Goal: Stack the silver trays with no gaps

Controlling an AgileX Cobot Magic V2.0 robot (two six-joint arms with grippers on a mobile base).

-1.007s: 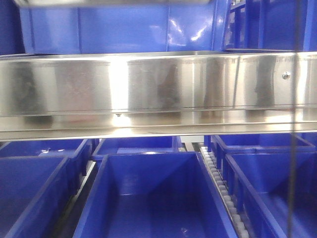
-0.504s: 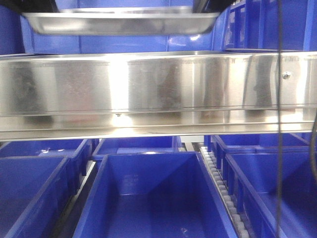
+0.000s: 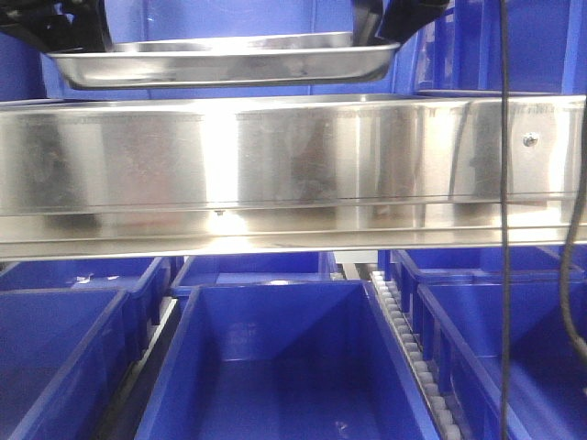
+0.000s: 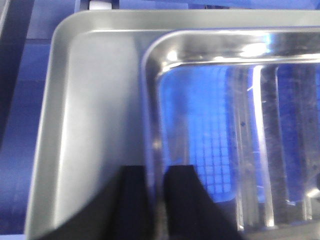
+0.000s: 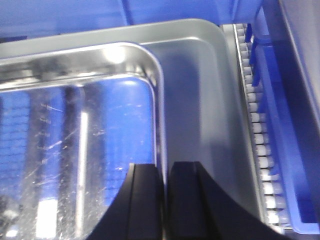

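Now both pincers on upper tray (image 3: 220, 62)

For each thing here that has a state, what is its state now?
Upper silver tray: held in the air by its two short rims.
Lower silver tray: lies below, not yet nested.
Left claw: shut on the upper tray's rim.
Right claw: shut on the opposite rim.
Front blue bin: appears empty.
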